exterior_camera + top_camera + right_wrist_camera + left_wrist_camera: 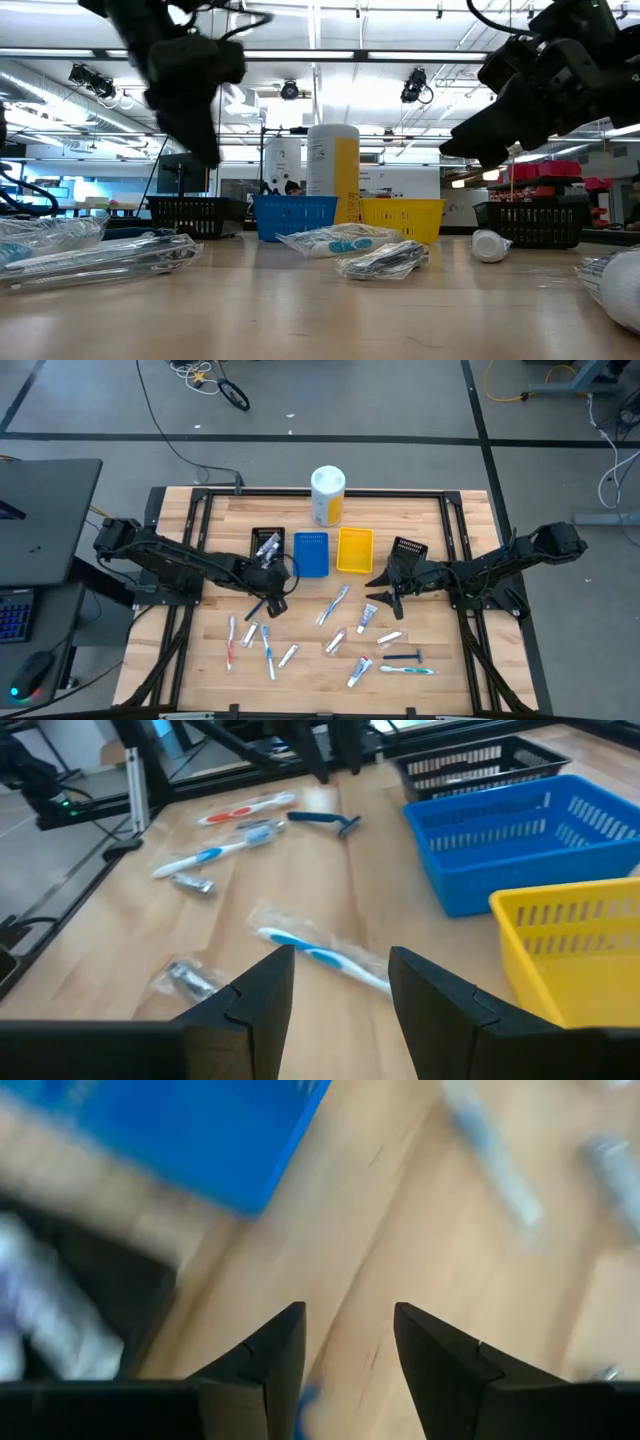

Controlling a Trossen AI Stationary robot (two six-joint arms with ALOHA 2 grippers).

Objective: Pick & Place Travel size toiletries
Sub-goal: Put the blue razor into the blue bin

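Note:
The travel size toiletries lie scattered on the near half of the wooden table: a red toothbrush (231,641), a blue toothbrush (267,650), a wrapped toothbrush (333,605), small tubes (367,617), a dark blue razor (403,657) and a teal toothbrush (407,670). My left gripper (274,600) hangs open above bare table (348,1350), just near of the left black bin (266,545), which holds silvery packets (45,1320). My right gripper (384,593) stands open near the yellow bin (355,550); in its wrist view the wrapped blue toothbrush (320,952) lies beyond its fingers (340,990).
Along the middle of the table stand a black bin, a blue bin (311,553), the yellow bin and a second black bin (408,548). A big white-and-yellow canister (327,495) stands behind them. Another razor (325,818) lies near the left arm.

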